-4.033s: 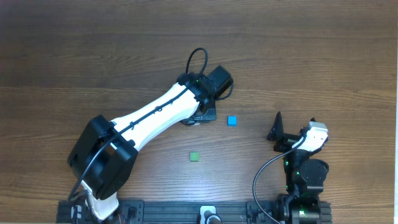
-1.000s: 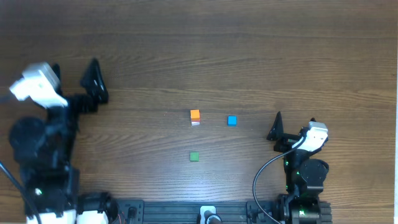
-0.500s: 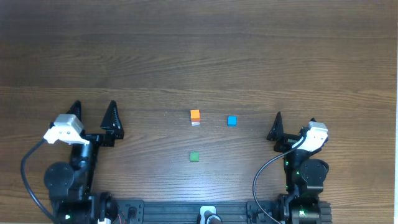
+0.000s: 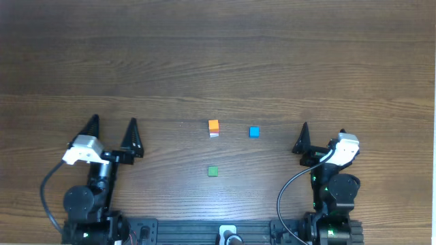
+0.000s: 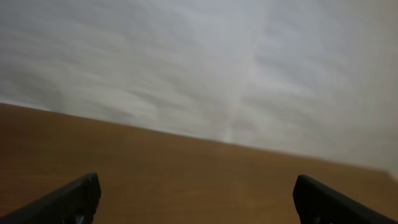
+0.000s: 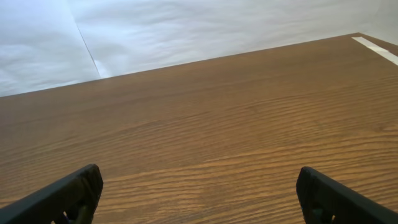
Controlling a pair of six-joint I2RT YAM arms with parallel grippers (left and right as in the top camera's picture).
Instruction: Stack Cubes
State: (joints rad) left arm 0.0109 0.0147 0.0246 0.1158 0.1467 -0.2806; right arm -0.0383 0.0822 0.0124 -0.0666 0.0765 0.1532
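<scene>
1. The orange cube (image 4: pixel 214 125) sits near the middle of the surface (image 4: pixel 218 54). A white sliver (image 4: pixel 214 135) touches its edge on the side nearer the arm bases. Whether this is a second cube underneath cannot be told.
2. The blue cube (image 4: pixel 254 132) rests alone on the surface, to the right of the orange cube and apart from it.
3. The green cube (image 4: pixel 212 171) lies alone, nearer the arm bases than the orange cube and apart from both others.
4. The left arm (image 4: pixel 87 194) stands at the lower left, well apart from all cubes. The left jaws stand wide apart and hold nothing. In its wrist view the fingertips (image 5: pixel 74 199) frame brown surface, with a pale wall (image 5: pixel 199 62) beyond.
5. The right arm (image 4: pixel 334 184) stands at the lower right, near the blue cube but not touching it. The right jaws are likewise spread and hold nothing, as the fingertips (image 6: pixel 71 196) in its wrist view show.
</scene>
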